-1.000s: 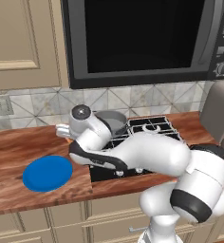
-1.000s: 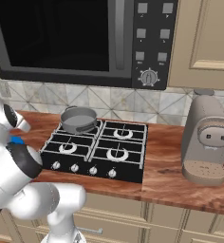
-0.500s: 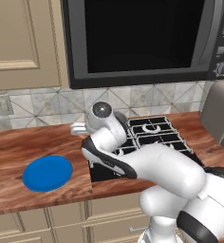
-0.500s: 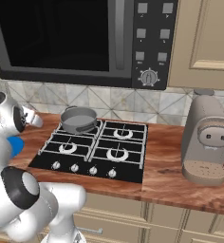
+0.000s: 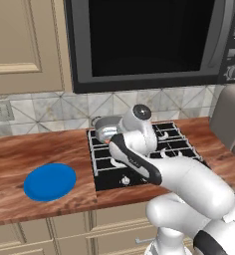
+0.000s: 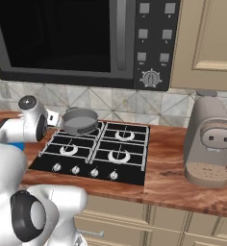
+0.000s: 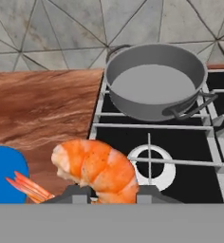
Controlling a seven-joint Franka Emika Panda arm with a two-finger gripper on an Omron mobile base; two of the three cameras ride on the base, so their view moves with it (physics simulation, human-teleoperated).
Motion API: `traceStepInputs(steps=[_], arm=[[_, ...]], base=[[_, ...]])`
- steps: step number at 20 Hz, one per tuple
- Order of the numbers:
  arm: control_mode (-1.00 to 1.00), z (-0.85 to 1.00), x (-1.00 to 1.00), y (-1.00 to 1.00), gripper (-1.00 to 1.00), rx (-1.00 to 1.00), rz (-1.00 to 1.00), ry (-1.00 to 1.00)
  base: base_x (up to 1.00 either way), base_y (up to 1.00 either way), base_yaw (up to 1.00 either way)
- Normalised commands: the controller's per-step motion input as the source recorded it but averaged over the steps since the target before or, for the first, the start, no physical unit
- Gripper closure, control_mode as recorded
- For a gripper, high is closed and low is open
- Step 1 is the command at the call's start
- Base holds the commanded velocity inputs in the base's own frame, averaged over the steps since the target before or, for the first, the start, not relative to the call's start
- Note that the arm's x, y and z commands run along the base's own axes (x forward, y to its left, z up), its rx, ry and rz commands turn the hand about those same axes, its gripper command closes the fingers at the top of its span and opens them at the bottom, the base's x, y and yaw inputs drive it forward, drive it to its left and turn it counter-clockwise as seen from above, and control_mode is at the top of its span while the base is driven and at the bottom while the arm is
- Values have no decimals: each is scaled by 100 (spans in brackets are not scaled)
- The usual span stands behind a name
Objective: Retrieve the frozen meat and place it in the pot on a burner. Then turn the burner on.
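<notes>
A: What is sitting on the left of the counter point(image 5: 40, 149)?

B: A round blue plate point(image 5: 50, 181) is lying flat on the brown wood. It is sitting well apart from the black cooktop point(image 6: 91, 158).

A: And where is the frozen meat point(image 7: 97, 169)?

B: The hand point(image 7: 111, 193) is squeezing it between its two dark tips. In the hand view it is looking like a fat curled shrimp. It is glowing orange, with paler stripes across its back and thin red tail bits poking out to the left. It is hanging in the air over the edge where the wood is meeting the cooktop. It is not touching anything but the hand.

A: What is sitting next to it?

B: The pot point(image 7: 154, 81) is sitting on the back left burner point(image 6: 80, 130). It is round, grey and shallow, with a small loop handle on each side. Nothing is lying inside it. In the hand view it is showing above the shrimp, a little way off. The front left burner point(image 7: 149, 164) is showing its pale ring just beside the shrimp.

A: And on the right?

B: A tan coffee machine point(image 6: 209, 139) is standing on the counter, past the cooktop. A big black microwave point(image 6: 81, 38) is hanging above it all.
</notes>
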Motion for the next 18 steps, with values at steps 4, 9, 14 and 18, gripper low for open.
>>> traceStepInputs(steps=[4,9,14,18], arm=[[-100,4,35,-62,100,0,1,0],[-100,10,21,-42,100,-4,0,0],[-100,2,16,-10,100,-10,-1,-4],[-100,0,26,0,100,-11,-2,-1]], base=[[0,0,0],[0,0,0],[0,0,0],[0,0,0]])
